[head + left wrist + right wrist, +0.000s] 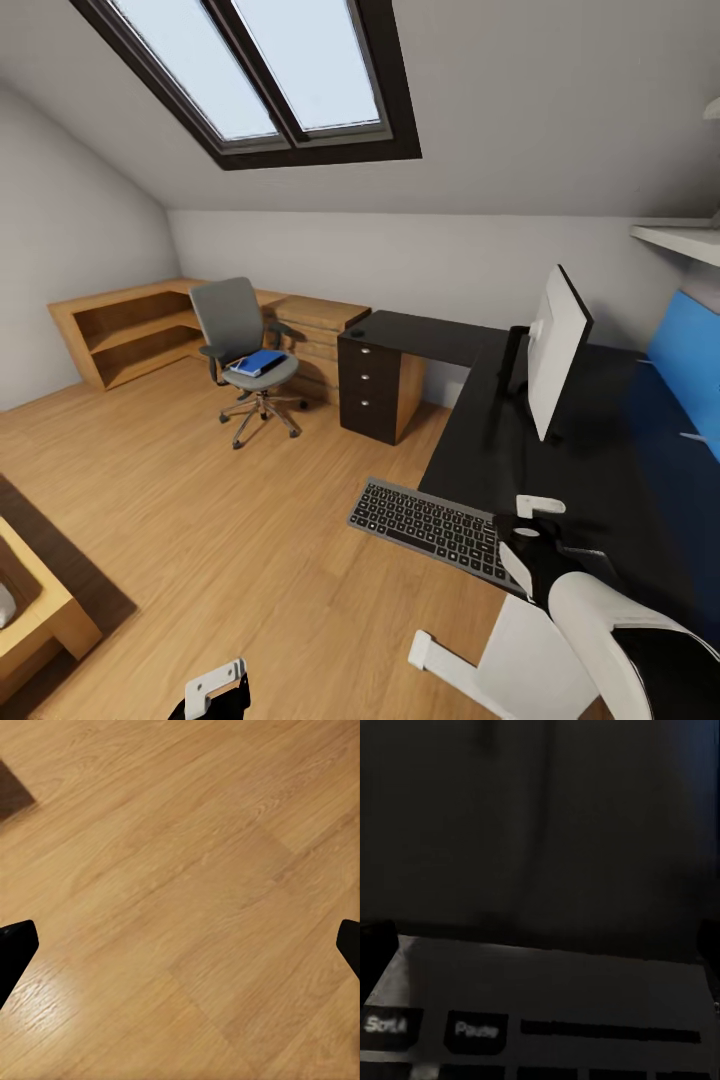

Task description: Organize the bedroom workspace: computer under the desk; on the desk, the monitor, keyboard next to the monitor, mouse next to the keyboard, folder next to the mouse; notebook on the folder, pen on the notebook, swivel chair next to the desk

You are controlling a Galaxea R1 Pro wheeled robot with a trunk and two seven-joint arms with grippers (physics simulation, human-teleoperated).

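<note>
The right gripper [527, 545] is at the keyboard's right end, jaws spread wide, not gripping it; the keyboard is lying along the desk [480, 450] front edge, mostly on the black top, with only its left end sticking out over the floor. In the right wrist view the keyboard's rim and top key row [547, 1020] are sitting just before the jaws, dark desktop beyond. The left gripper [180, 945] is hanging low over bare floor, jaws spread wide with nothing between them.

The monitor [558, 350] is standing upright on the desk, edge-on to the head camera (white back showing), with open black top lying between it and the keyboard. The chair [242, 350] is standing well apart from the desk, beside the wooden shelving [130, 330], and the blue folder [260, 362] is lying on its seat. A wide stretch of floor is lying open between the chair and the robot. A drawer unit [372, 390] is standing under the desk's far end.
</note>
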